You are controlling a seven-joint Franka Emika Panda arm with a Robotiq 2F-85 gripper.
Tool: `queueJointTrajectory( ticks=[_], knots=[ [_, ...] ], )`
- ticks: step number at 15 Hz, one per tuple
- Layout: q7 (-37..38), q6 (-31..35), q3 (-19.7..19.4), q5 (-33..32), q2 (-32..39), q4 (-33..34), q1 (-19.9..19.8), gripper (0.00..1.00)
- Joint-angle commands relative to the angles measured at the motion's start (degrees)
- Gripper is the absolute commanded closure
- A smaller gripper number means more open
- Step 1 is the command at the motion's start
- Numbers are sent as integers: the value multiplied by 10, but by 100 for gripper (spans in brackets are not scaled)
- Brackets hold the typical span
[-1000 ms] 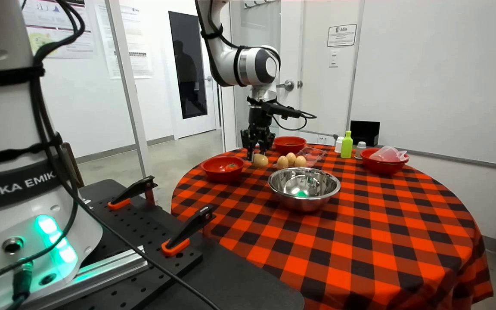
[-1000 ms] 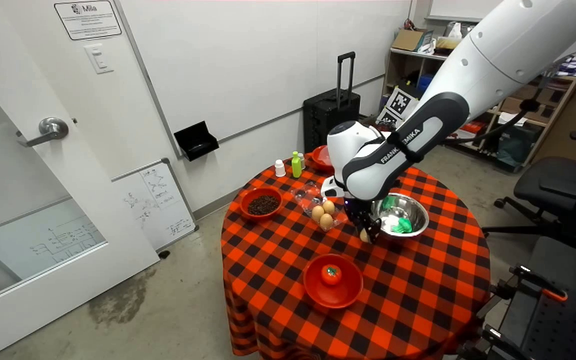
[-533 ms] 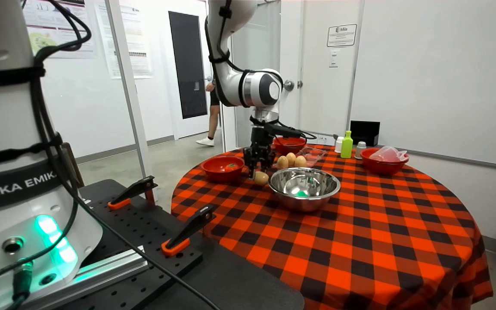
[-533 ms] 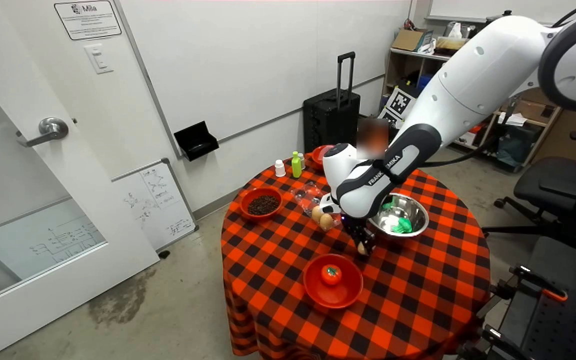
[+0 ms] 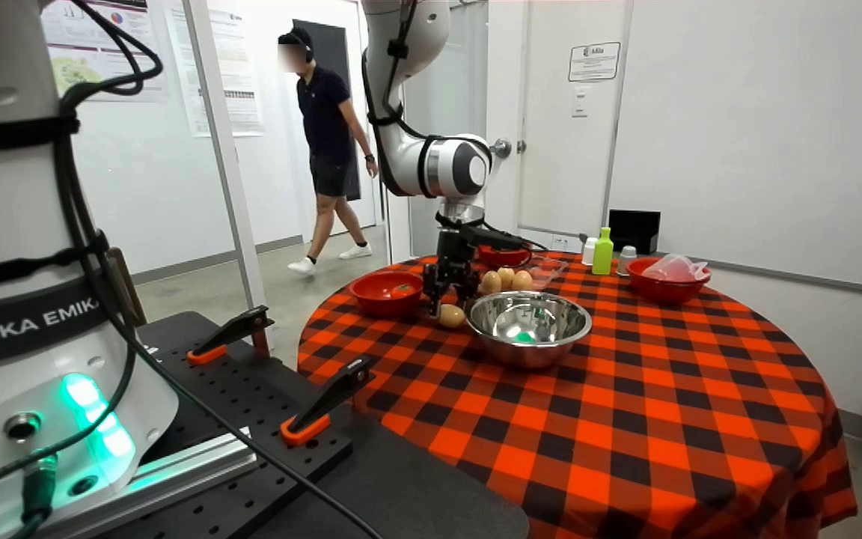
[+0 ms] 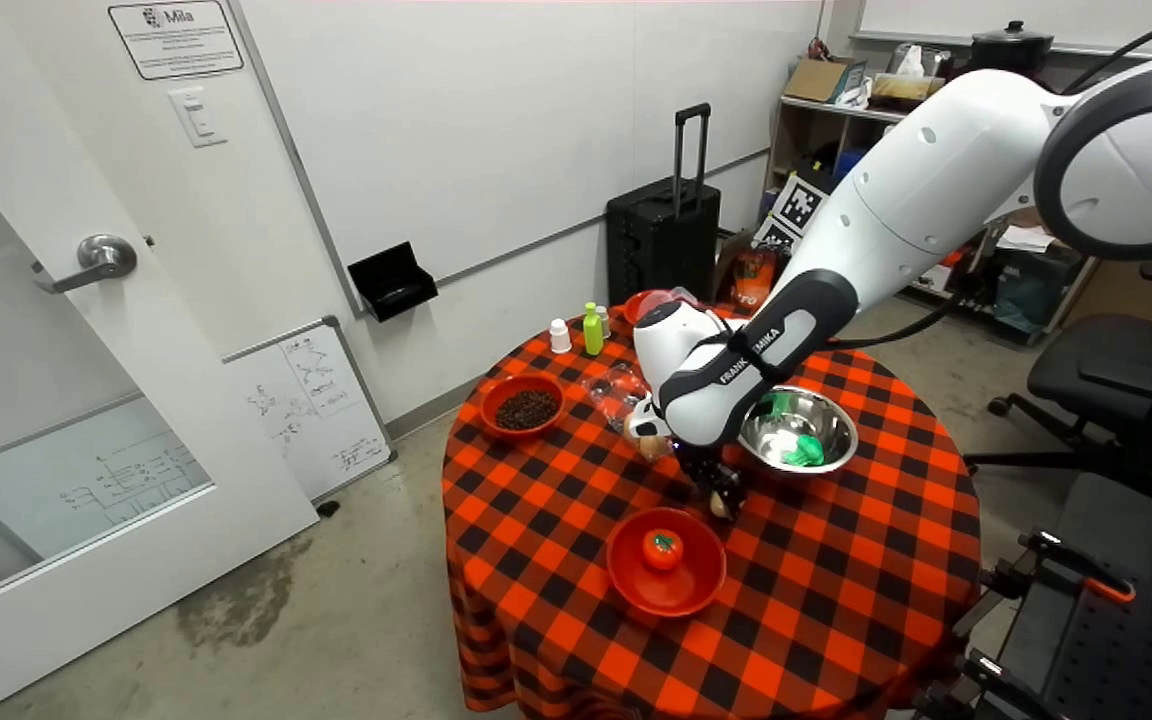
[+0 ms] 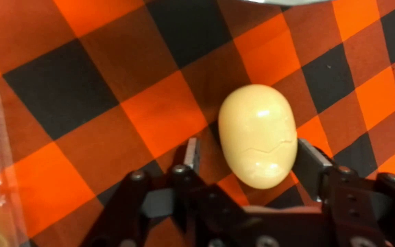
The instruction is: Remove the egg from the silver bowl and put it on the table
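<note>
A tan egg (image 5: 452, 316) rests on the checked table (image 5: 663, 389), beside the silver bowl (image 5: 530, 353). In the wrist view the egg (image 7: 257, 137) stands between the two fingers of my gripper (image 7: 247, 144). There is a visible gap between the egg and the left finger (image 7: 191, 154). The right finger (image 7: 312, 154) is close against the egg or touching it; I cannot tell which. The gripper (image 5: 451, 305) is open and low over the table. The silver bowl (image 6: 848, 450) holds a green object (image 6: 804, 452), and no egg shows in it.
A red bowl (image 6: 666, 595) with a tomato stands close to the gripper. Three more eggs (image 5: 506, 279) sit in a clear carton, whose edge (image 7: 2, 137) shows in the wrist view. Farther off are more red bowls and a green bottle (image 5: 602, 253). A person (image 5: 326, 127) walks behind.
My gripper has come down with the egg. The egg now rests on the table with the jaws open around it. A person has walked into view.
</note>
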Motion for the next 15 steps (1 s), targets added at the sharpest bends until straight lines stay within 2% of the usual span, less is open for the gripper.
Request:
queueJointTrajectory(
  ticks=[1, 9, 15],
  knots=[
    [16, -9, -9, -4, -3, 11, 7, 1],
    [34, -23, -15, -2, -97, -38, -2, 0],
    [85, -27, -32, -15, -155, -64, 11, 0]
  ],
)
